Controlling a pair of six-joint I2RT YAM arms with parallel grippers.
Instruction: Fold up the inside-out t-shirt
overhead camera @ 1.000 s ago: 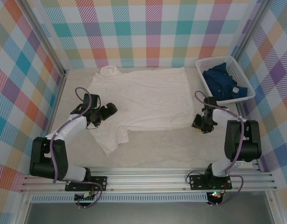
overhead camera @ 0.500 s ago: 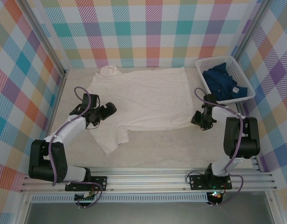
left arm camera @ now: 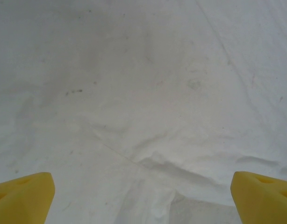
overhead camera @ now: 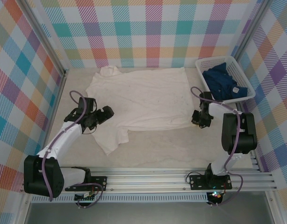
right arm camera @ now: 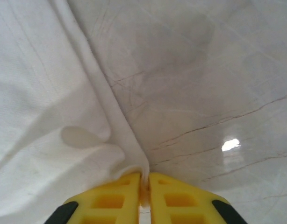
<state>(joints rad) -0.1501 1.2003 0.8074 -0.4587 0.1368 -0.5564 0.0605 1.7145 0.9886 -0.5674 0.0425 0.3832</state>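
Two grippers flank the t-shirt (overhead camera: 143, 100) spread left-to-right mid-frame: right gripper (right arm camera: 143, 181) pinches its right-hand hem, left gripper (overhead camera: 104, 113) hangs spread wide over its left side.

Left pincer (overhead camera: 105, 113) wide apart, raised; right pincer (right arm camera: 144, 184) tight on t-shirt (overhead camera: 148, 98) edge.
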